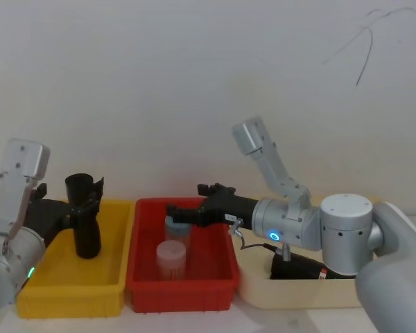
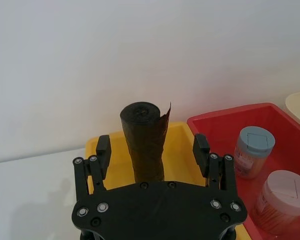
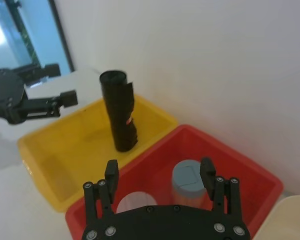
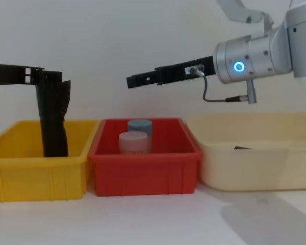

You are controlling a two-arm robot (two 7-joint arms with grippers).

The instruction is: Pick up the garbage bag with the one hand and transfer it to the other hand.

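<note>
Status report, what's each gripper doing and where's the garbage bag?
Left gripper open, fingers either side of the garbage bag. Bag upright in yellow bin, not lifted. Right gripper open, above red bin. Nothing between them.

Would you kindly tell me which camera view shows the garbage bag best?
The right wrist view: the garbage bag stands whole in the yellow bin. The left wrist view hides its base, and in the head and chest views the left gripper overlaps it.

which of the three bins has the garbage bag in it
The yellow bin, leftmost: the garbage bag stands upright in it. The red bin holds two jars.
</note>
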